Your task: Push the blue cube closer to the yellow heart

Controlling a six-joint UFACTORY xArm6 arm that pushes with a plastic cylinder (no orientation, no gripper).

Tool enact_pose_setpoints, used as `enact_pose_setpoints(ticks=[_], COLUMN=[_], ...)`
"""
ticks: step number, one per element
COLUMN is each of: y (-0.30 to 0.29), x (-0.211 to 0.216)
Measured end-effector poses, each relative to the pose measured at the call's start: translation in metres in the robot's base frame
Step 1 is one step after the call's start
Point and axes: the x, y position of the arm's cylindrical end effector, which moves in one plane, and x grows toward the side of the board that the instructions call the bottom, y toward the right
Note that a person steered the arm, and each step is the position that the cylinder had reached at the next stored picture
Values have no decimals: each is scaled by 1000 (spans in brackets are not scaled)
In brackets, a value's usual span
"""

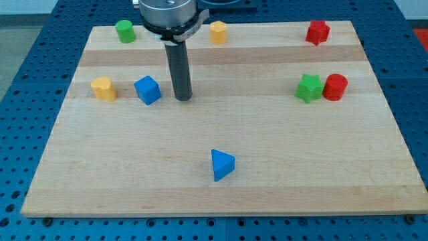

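The blue cube (pixel 148 90) sits on the wooden board at the view's left. The yellow heart (pixel 103 88) stands just to its left, a short gap between them. My tip (pixel 183 98) rests on the board just right of the blue cube, with a small gap, not touching it.
A green cylinder (pixel 124 31) and a yellow hexagon block (pixel 218 32) stand near the view's top. A red star (pixel 317 32) is at the top right. A green star (pixel 309 88) touches a red cylinder (pixel 334 88) at the right. A blue triangle block (pixel 222 165) lies at bottom centre.
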Motion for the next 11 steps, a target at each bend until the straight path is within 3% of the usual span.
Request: enact_pose_setpoints(ticks=[4, 10, 11], y=[-53, -60, -40], x=[-2, -2, -2])
